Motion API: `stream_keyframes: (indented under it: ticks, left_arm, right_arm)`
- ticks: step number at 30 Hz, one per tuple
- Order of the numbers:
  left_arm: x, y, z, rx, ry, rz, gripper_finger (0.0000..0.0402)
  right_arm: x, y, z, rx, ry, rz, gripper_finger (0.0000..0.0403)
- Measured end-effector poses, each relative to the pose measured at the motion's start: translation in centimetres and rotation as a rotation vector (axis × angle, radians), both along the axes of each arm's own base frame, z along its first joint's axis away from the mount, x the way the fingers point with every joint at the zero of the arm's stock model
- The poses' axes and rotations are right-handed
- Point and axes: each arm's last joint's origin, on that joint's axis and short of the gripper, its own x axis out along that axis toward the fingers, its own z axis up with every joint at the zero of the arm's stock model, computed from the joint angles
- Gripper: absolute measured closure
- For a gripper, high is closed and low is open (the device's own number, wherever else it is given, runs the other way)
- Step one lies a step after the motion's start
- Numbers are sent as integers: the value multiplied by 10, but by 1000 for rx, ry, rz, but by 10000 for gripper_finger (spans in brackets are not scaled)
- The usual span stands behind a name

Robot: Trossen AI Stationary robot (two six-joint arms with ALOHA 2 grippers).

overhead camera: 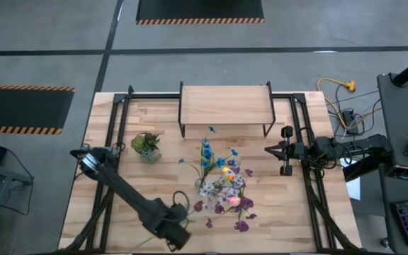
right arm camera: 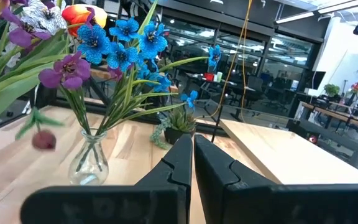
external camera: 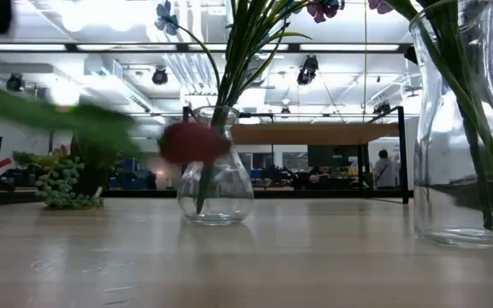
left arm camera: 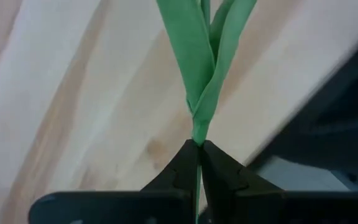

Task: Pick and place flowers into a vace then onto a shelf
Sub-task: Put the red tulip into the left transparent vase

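Note:
My left gripper (overhead camera: 178, 228) is near the table's near edge, shut on a loose flower with green leaves (left arm camera: 205, 56) and a dark red bloom (external camera: 193, 141), blurred in the low view. A small round glass vase (external camera: 216, 192) stands on its base mid-table and holds blue flowers (right arm camera: 120, 46). A taller glass vase (external camera: 465, 128) nearer the near edge holds mixed purple, pink, yellow and white flowers (overhead camera: 229, 191). The wooden-topped shelf (overhead camera: 225, 105) stands at the far edge. My right gripper (overhead camera: 269, 149) hovers shut near the shelf's right legs, touching nothing. My left gripper pinches the flower's green stalk just below where its long leaves join (left arm camera: 197, 135), between the two fingertips (left arm camera: 178, 163). The stalk runs across the fingers, and the leaves stick out to one side. The fingers point almost straight down at the tabletop. The flower is lifted clear.
A small green potted plant (overhead camera: 146, 145) stands left of the vases. A black metal frame (overhead camera: 119, 127) runs along the table's sides and far edge. Bare wood (overhead camera: 282, 212) lies right of the tall vase and left of it (overhead camera: 98, 205).

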Motion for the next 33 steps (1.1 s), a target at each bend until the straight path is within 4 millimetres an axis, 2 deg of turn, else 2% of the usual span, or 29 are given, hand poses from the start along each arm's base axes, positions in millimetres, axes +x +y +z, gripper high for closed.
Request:
stream_keyframes:
  ticks: [4, 10, 15, 21, 27, 33]
  left_arm:
    - [-17, -5, 21, 21, -77, -4, 402]
    - [-42, -9, 50, 198, -352, -23, 401]
    - [-66, -15, 54, 235, -407, -42, 401]
    - [-93, -9, 54, 243, -431, 10, 401]
    - [-110, 6, 60, 339, -716, 16, 401]
    - [-119, 31, 55, 486, -999, 39, 401]
  right_arm:
    - [0, 0, 0, 0, 1, 0, 394]
    - [0, 0, 0, 0, 2, 0, 394]
    - [0, 0, 0, 0, 5, 0, 394]
    - [0, 0, -1, -1, 6, 0, 394]
    - [0, 0, -1, -1, 6, -1, 394]
    - [0, 0, 0, -8, 4, -2, 394]
